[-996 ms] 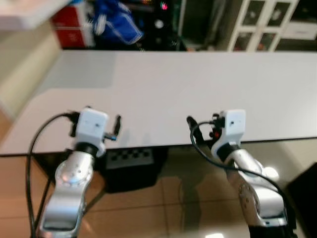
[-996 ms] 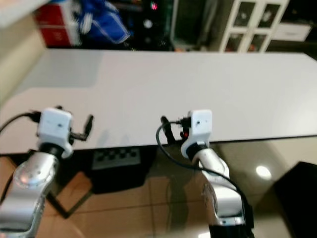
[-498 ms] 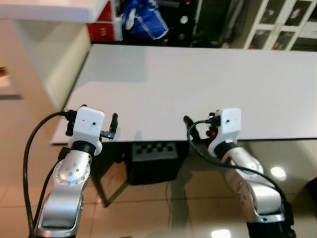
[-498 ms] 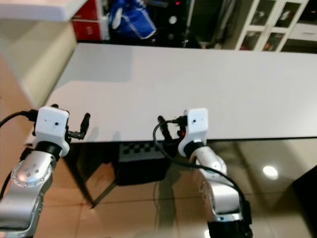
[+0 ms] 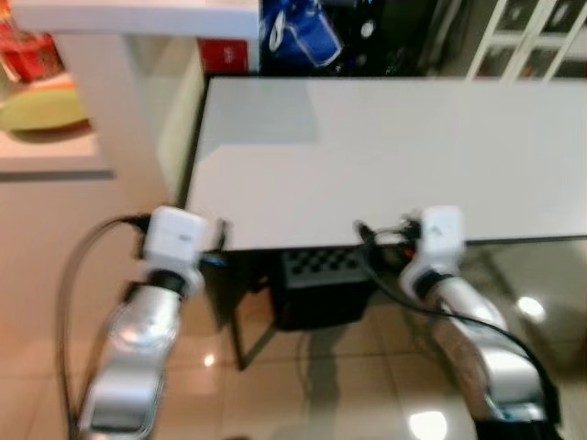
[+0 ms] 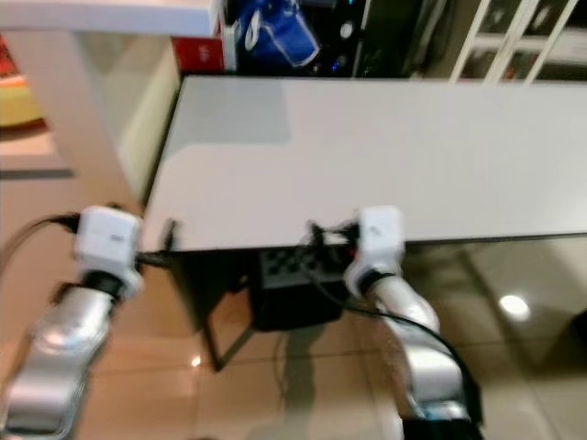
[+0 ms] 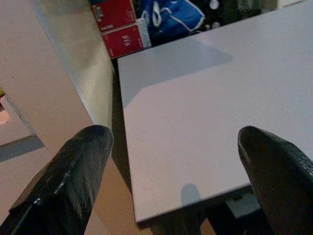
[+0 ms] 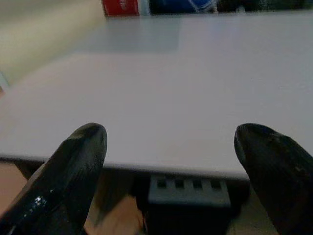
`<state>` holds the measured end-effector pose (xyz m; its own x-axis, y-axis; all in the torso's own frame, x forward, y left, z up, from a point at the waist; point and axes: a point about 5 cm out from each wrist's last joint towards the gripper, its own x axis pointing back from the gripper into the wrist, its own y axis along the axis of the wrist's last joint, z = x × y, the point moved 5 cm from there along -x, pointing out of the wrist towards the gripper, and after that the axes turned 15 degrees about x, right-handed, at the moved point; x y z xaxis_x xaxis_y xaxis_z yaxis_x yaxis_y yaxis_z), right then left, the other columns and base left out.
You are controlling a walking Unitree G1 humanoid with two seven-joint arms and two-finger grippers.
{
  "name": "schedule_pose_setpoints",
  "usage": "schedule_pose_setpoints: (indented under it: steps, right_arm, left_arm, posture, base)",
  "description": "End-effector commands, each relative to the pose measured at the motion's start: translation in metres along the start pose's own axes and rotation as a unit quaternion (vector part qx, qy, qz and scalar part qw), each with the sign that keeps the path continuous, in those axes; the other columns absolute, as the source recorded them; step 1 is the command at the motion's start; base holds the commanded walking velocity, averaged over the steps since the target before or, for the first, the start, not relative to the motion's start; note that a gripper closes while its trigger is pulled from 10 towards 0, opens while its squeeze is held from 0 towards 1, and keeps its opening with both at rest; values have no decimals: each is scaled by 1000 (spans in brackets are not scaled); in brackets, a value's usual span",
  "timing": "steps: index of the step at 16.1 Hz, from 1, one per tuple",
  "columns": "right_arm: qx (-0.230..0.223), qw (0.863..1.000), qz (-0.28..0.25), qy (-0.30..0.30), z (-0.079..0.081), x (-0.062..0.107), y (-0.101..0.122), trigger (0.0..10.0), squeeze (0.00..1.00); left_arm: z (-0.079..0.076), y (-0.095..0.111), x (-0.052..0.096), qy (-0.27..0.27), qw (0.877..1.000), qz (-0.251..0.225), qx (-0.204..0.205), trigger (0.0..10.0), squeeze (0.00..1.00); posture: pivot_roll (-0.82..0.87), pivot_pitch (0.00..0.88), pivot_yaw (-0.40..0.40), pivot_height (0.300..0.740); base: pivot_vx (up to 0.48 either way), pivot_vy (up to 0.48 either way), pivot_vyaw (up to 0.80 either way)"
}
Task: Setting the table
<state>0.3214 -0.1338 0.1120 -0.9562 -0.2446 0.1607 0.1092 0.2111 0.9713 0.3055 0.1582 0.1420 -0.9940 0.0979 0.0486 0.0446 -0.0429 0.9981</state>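
Observation:
A long white table [image 5: 394,156] stands bare in front of me, and its left end [image 5: 197,183] is in view. Both arms are raised toward its near edge. My left gripper [image 5: 220,242] is level with the table's front left corner, open, with nothing between its fingers [image 7: 73,181]. My right gripper [image 5: 363,232] is at the front edge nearer the middle, also open and holding nothing; its fingers [image 8: 63,176] frame the tabletop [image 8: 195,98].
A white counter [image 5: 138,16] stands left of the table, with a yellow-green plate [image 5: 41,110] and a red item [image 5: 27,50] on a lower shelf. A black box [image 5: 321,284] sits under the table. Behind the table are a blue bag [image 5: 298,27], a red box [image 5: 225,55] and white cabinets [image 5: 532,37].
The whole picture has slid right as the camera turned left, bringing in the table's left end, the counter and the plate. Both arms keep the same pose, now at the table's edge.

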Motion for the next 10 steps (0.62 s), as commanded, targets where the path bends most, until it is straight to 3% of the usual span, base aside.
schedule_pose_setpoints:
  steps: [1,10]
  right_arm:
    - [5,1000,-18,3,2,-2,12,10000,0]
    - [-6,999,-35,26,12,-1,22,10000,0]
  left_arm:
    - [6,6,-2,8,1000,-7,-8,10000,0]
    - [18,15,-6,30,999,-26,-6,10000,0]
  posture:
    - [72,0,-42,740]
    - [60,0,-49,740]
  base:
    - [0,390,0]
    - [0,394,0]
